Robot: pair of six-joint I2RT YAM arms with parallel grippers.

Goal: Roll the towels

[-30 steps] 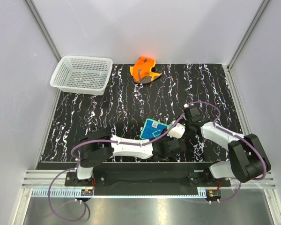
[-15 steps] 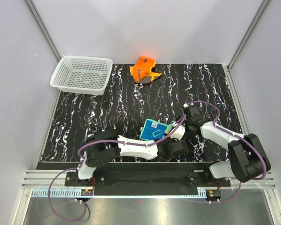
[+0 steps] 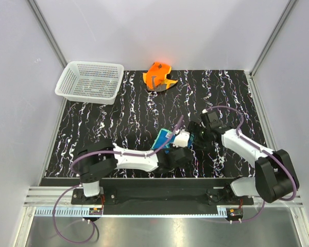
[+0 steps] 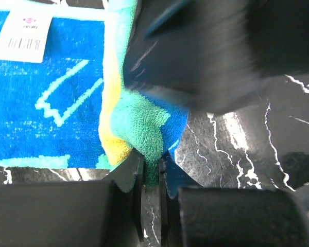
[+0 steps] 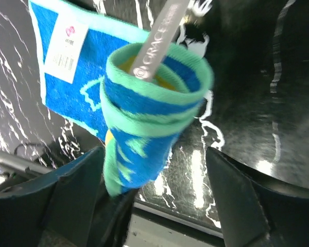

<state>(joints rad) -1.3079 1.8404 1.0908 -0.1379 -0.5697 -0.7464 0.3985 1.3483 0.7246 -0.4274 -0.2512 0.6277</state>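
From above, the blue-and-teal towel (image 3: pixel 166 139) lies by the middle of the table's (image 3: pixel 92 128) near edge; my left wrist view shows my left claw (image 4: pixel 150 165) pinched tight on its rolled end — my right wrist view shows my right claw (image 5: pixel 157 175) spread wide, holding nothing, the roll's axis pointing straight at it.

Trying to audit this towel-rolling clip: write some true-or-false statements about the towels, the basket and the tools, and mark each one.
1. The orange towel lies in the basket. False: it lies on the table, to the right of the basket.
2. The left tool is pinching an edge of the blue towel. True.
3. The blue towel is partly curled into a tube. True.
4. The orange towel is neatly rolled. False: it lies crumpled.
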